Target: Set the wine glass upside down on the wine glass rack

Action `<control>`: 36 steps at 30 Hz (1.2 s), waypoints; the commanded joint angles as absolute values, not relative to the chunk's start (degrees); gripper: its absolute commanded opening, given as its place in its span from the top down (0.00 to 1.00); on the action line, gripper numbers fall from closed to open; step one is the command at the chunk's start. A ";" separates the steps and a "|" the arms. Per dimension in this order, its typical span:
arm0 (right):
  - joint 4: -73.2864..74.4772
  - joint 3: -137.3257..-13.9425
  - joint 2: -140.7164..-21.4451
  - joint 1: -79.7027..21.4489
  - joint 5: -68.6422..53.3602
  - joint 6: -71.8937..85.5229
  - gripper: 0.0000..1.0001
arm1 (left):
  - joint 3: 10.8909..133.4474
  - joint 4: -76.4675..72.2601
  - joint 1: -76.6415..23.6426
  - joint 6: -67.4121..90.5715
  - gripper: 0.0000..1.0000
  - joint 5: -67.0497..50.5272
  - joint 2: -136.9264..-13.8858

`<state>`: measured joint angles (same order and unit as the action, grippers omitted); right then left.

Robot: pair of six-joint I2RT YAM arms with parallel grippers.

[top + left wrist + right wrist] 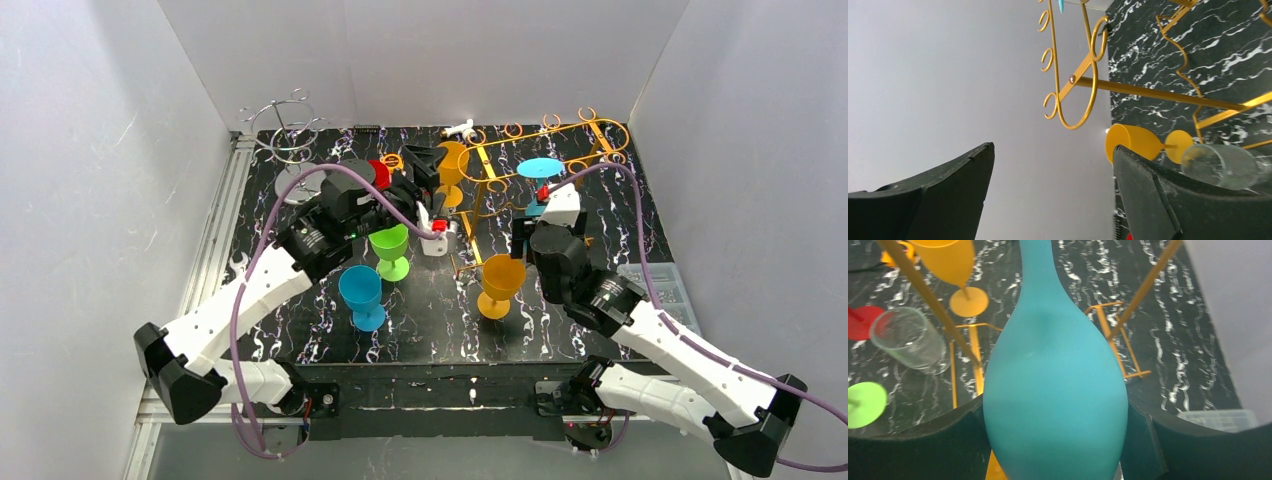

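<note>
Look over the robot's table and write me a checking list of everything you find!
Surface: black marble-patterned table; nothing spilled seen.
Job's things: gold wine glass rack; teal wine glass, base up, at the rack.
Clutter: yellow wine glass by the rack's left end; orange wine glass, green wine glass and blue wine glass standing; red wine glass partly hidden; clear glass; silver wire rack; clear plastic box.
Grippers: left gripper open, empty; right gripper closed round the teal bowl.
Cables: one purple cable along each arm.
Surroundings: white walls.
</note>
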<state>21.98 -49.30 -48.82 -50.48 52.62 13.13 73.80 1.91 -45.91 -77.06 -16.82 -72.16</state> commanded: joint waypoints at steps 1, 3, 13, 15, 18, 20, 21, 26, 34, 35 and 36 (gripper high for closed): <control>11.51 -47.15 -48.34 -49.92 44.22 11.72 0.59 | 74.11 8.56 -45.69 -68.59 0.12 -14.84 -68.06; 9.27 -45.94 -47.58 -49.92 42.47 10.53 0.59 | 73.44 9.45 -45.66 -66.92 0.12 -14.33 -66.99; 5.91 -43.92 -47.37 -49.92 38.93 9.74 0.60 | 72.41 11.42 -45.66 -63.21 0.12 -11.97 -65.56; 4.75 -43.65 -47.62 -49.92 38.05 9.54 0.60 | 72.23 11.48 -45.70 -62.98 0.12 -11.62 -65.56; 4.00 -43.72 -48.43 -49.92 36.33 9.73 0.60 | 72.31 11.78 -45.69 -62.94 0.12 -11.53 -65.47; 3.34 -43.56 -48.96 -49.92 35.47 9.96 0.60 | 72.43 11.92 -45.62 -62.97 0.12 -11.39 -65.42; 3.22 -43.44 -49.15 -49.92 35.12 10.17 0.60 | 72.51 11.95 -45.68 -62.94 0.12 -11.27 -65.47; 2.83 -42.74 -49.39 -49.92 34.02 10.72 0.61 | 72.43 12.00 -45.69 -63.27 0.12 -11.06 -65.23; 2.10 -42.30 -49.73 -49.92 33.23 11.26 0.61 | 72.13 11.96 -45.69 -64.00 0.12 -11.11 -65.23; 2.04 -42.16 -49.22 -49.92 33.22 11.39 0.62 | 72.13 12.02 -45.65 -64.04 0.12 -11.08 -65.22; 1.98 -41.96 -48.56 -49.92 33.41 11.62 0.62 | 72.17 12.18 -45.67 -64.13 0.12 -11.07 -65.25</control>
